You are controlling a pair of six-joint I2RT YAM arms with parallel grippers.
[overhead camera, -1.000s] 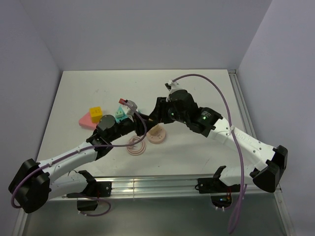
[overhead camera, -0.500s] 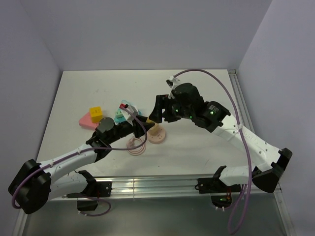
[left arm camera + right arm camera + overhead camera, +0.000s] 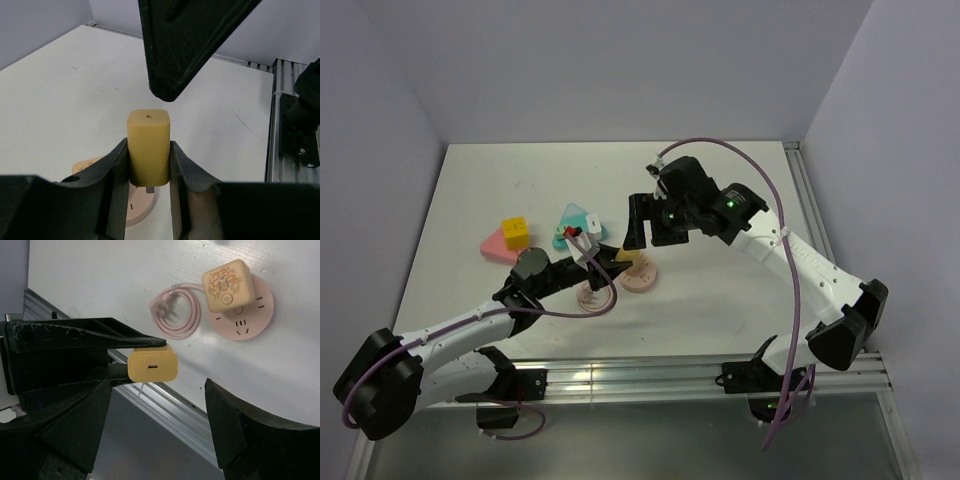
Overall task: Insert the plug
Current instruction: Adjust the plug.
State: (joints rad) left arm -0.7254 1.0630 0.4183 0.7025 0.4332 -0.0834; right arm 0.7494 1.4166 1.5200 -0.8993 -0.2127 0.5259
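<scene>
My left gripper (image 3: 612, 256) is shut on a yellow plug (image 3: 623, 257), gripped by its sides with its metal prongs pointing down. In the left wrist view the plug (image 3: 148, 145) hangs well above the round pink socket (image 3: 134, 210). The socket (image 3: 642, 277) lies at the table's middle, a cream adapter (image 3: 226, 285) plugged into its far half and a coiled pink cable (image 3: 592, 297) beside it. My right gripper (image 3: 638, 224) is open and empty, above the plug; its fingers (image 3: 75, 430) frame the plug (image 3: 152, 365) from above.
A yellow block (image 3: 514, 233) on a pink triangle (image 3: 494, 246) and a teal shape (image 3: 574, 220) lie left of the socket. A metal rail (image 3: 650, 378) runs along the near table edge. Walls close the back and sides.
My right gripper has opened wider and now hangs open above the plug. My left gripper has shifted slightly toward the socket with the plug.
</scene>
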